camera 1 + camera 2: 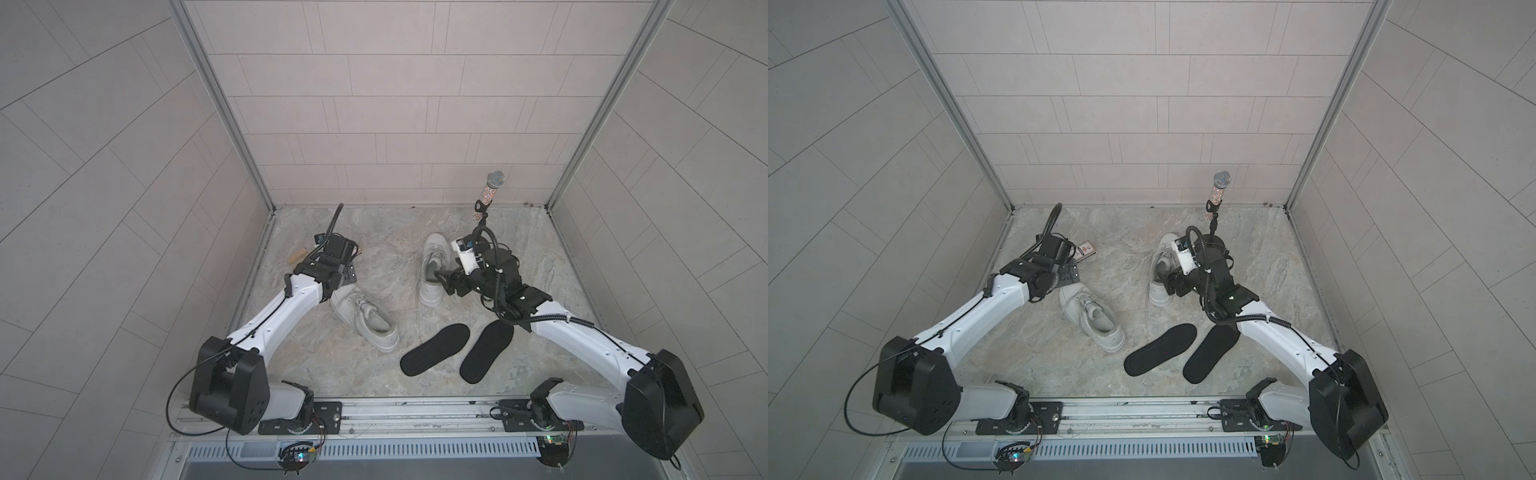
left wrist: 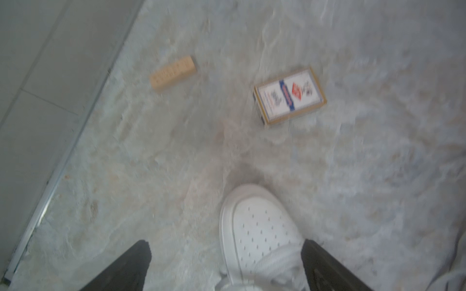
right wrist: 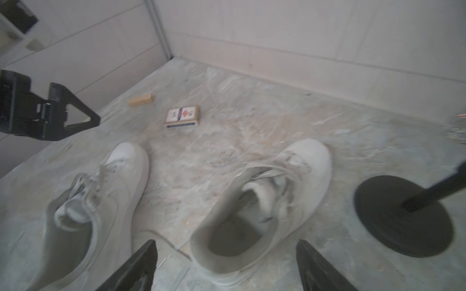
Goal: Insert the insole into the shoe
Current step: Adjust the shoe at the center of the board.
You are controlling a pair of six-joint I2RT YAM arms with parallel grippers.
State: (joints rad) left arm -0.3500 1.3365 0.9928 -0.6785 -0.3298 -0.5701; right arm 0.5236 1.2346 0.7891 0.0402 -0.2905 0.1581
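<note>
Near right on table [image 1: 374, 241], two black insoles [image 1: 436, 349] [image 1: 486, 351], flat, unheld. Right hand [image 3: 225, 241] spread astride heel of far right shoe [image 3: 310, 163], likely to steady it for insertion. Left hand [image 2: 226, 241] spread over toe of left shoe [image 2: 259, 226].

Open floor [image 1: 388, 266] between near shoe [image 1: 365, 320] and far shoe [image 1: 432, 253], microphone stand base [image 3: 393, 226] just beside the latter

The left arm [image 1: 286, 305], lower left, and right arm [image 1: 582, 345], lower right, have white shells with small dark screws between bulky black joint housings [image 1: 228, 384]. Black ribbed cables [image 1: 548, 318] trail along them, and a small lit circuit board [image 1: 300, 456] sits below each base.
</note>
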